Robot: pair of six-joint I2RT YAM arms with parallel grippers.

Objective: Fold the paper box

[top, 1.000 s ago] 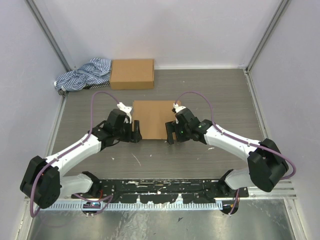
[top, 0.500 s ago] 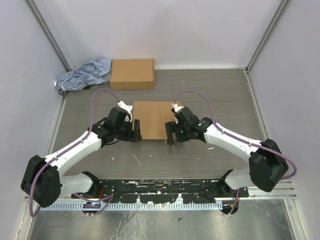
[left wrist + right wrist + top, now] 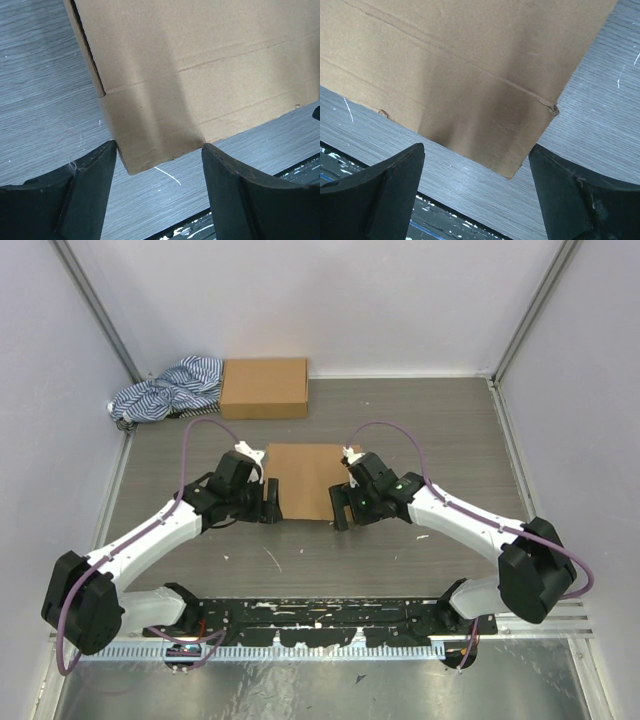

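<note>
The top view hangs high above and behind the arm bases [image 3: 170, 602], tilted down towards 12 o'clock. It is far enough off to take in the whole bench [image 3: 430, 420], bases at 6 o'clock. The left wrist view rides close over the left pincer [image 3: 159, 147], looking down past its fingers at the paper box [image 3: 200, 75], at its 7 o'clock corner. The right wrist view sits just as close over the right pincer [image 3: 476, 150], at the 5 o'clock corner. All three share the box's near edge and the grey bench beside it.
</note>
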